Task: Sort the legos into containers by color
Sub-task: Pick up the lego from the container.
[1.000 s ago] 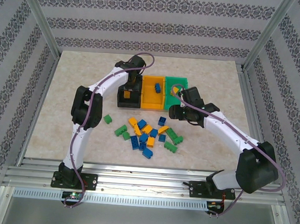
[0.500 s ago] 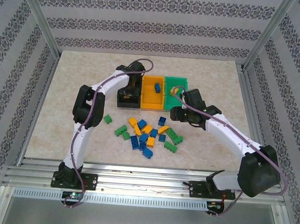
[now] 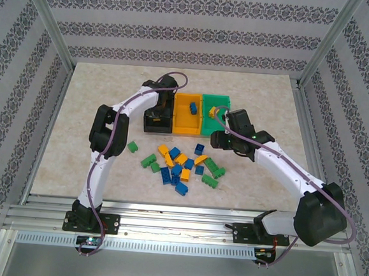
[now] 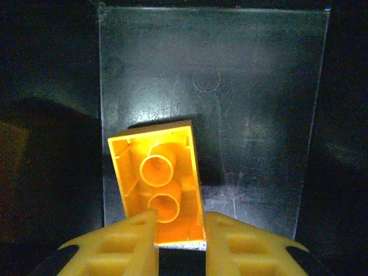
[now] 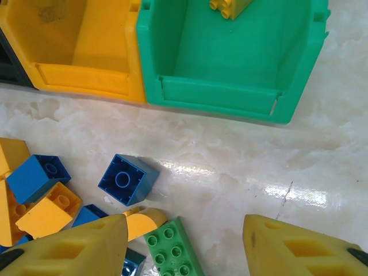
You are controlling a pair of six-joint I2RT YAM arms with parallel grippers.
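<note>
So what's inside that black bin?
One yellow-orange brick, lying hollow side up on the floor of the black bin. From above, the left arm covers most of the inside.

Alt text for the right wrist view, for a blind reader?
The right gripper hangs open above a green brick on the table, beside a pile of blue and yellow bricks. Ahead stand an orange bin and a green bin holding one yellow brick.

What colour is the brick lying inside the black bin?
Yellow-orange; the brick shows best in the left wrist view.
</note>
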